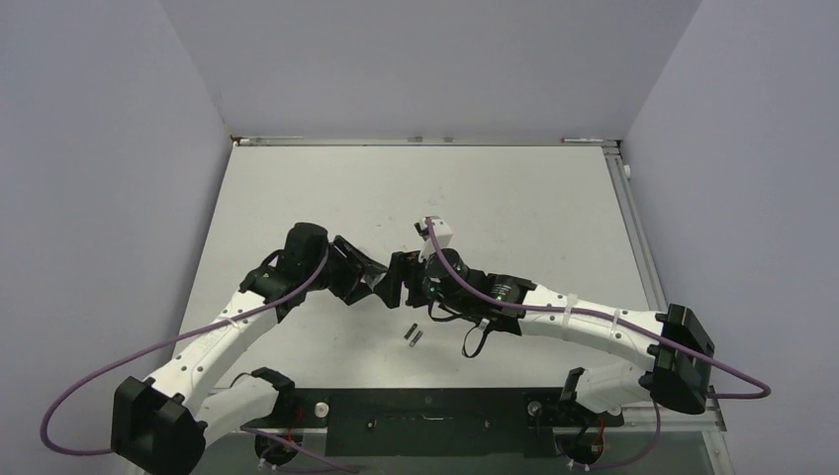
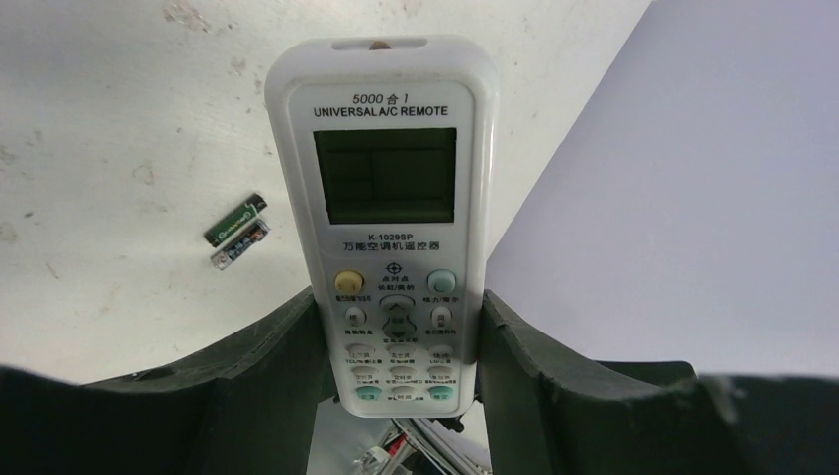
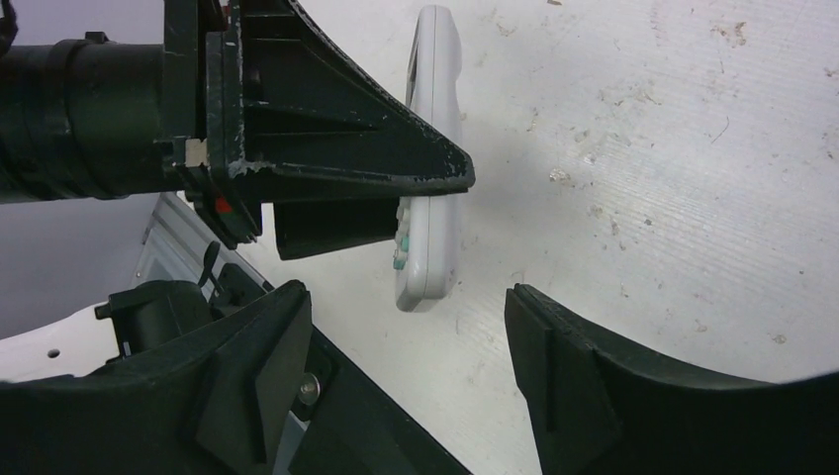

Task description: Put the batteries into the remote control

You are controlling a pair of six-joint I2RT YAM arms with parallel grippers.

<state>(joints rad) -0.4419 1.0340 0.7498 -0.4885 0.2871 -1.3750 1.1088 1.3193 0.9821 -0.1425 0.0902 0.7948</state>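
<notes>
The two batteries [image 2: 237, 233] are laid side by side on the tabletop [image 2: 119, 129], apart from the remote control [image 2: 381, 178], which is clamped at its button end by the left pincer [image 2: 401, 307]; the right pincer [image 3: 406, 297] is spread wide, empty, just short of the remote's end

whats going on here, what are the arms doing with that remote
The left gripper grips the remote control by its lower end, button face toward its own wrist camera. The right gripper is open and empty, its fingers close to that end of the remote. The two batteries lie side by side on the table, not yet loaded.
</notes>
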